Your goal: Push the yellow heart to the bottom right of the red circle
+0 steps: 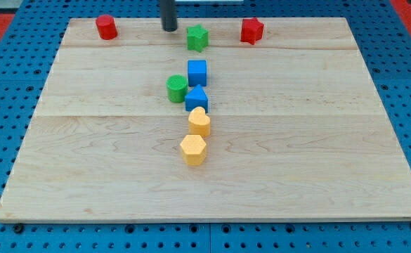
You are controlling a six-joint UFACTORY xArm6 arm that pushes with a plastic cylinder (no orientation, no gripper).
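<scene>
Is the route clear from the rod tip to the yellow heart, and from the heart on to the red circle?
No. Between my tip and the yellow heart stand the green circle and two blue blocks. The green circle also sits near the heart's path to the red circle.

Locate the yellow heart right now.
The yellow heart sits mid-board in the camera view, touching the blue block above and just above the yellow hexagon.

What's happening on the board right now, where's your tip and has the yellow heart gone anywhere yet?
My tip sits near the view's top edge, between the red circle and the green star, touching no block. The yellow heart is mid-board in a column, below a blue block and above the yellow hexagon, so it is far from the spot at the red circle's bottom right. The push is not yet done.
</scene>
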